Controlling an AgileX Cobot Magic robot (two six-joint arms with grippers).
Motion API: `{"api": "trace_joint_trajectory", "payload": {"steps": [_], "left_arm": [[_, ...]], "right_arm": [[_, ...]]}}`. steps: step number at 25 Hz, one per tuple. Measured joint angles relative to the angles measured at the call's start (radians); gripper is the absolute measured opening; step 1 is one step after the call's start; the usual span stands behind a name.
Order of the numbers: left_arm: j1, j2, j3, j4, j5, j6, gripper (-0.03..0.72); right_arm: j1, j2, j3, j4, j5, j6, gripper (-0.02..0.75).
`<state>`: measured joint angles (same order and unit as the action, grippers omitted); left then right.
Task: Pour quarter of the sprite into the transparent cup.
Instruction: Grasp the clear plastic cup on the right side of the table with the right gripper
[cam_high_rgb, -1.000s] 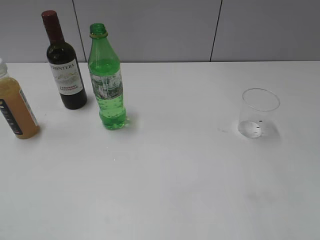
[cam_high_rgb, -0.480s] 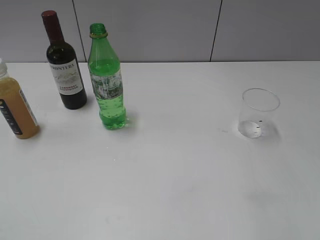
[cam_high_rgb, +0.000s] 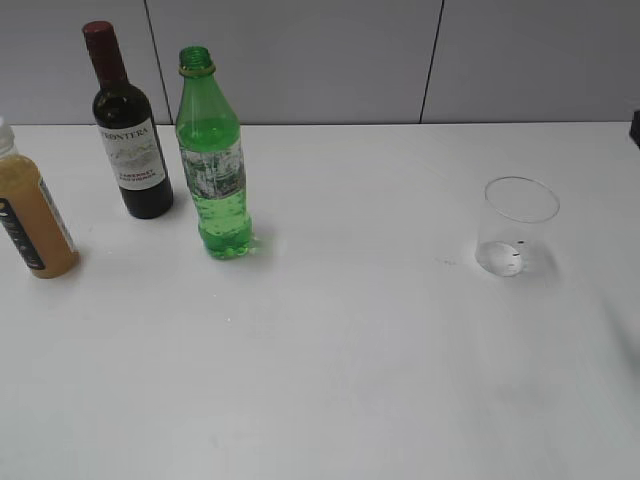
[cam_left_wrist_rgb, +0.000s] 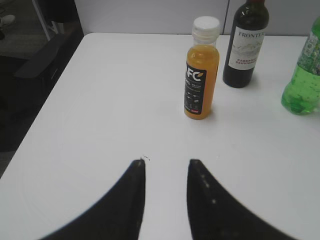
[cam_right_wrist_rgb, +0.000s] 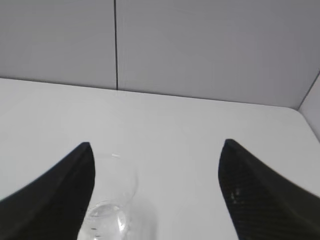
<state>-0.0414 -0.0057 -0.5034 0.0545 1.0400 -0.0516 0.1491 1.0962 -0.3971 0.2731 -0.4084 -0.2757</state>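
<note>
The sprite (cam_high_rgb: 212, 160), a tall translucent green bottle with no cap, stands upright at the left back of the white table (cam_high_rgb: 350, 350); its lower part shows at the right edge of the left wrist view (cam_left_wrist_rgb: 305, 80). The transparent cup (cam_high_rgb: 518, 227) stands upright on the right and looks empty. In the right wrist view the cup (cam_right_wrist_rgb: 110, 205) sits low, just inside the left finger. My right gripper (cam_right_wrist_rgb: 156, 150) is wide open; only a dark bit of it (cam_high_rgb: 635, 128) shows at the exterior view's right edge. My left gripper (cam_left_wrist_rgb: 166, 162) is open and empty, over bare table.
A dark wine bottle (cam_high_rgb: 128, 130) with a white label stands left of the sprite. An orange juice bottle (cam_high_rgb: 30, 215) with a white cap stands at the far left, and ahead of the left gripper (cam_left_wrist_rgb: 201, 70). A grey panelled wall runs behind the table.
A dark part of the right arm has come into the exterior view at the right edge, with a faint shadow on the table. The bottles and the cup have not moved.
</note>
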Motion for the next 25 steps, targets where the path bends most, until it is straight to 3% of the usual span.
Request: {"api": "trace_joint_trajectory", "payload": {"steps": [8,16,20,25], "left_arm": [[0.0,0.0,0.0,0.0,0.0,0.0,0.228],[0.0,0.0,0.0,0.0,0.0,0.0,0.228],[0.0,0.0,0.0,0.0,0.0,0.0,0.228],[0.0,0.0,0.0,0.0,0.0,0.0,0.228]], "right_arm": [[0.087,0.127,0.15,-0.058,-0.271,0.14,0.595],[0.092,0.353,0.233,-0.231,-0.595,0.307,0.595],[0.092,0.488,0.235,-0.26,-0.747,0.318,0.595],[0.092,0.603,0.235,-0.25,-0.789,0.319,0.595]]}}
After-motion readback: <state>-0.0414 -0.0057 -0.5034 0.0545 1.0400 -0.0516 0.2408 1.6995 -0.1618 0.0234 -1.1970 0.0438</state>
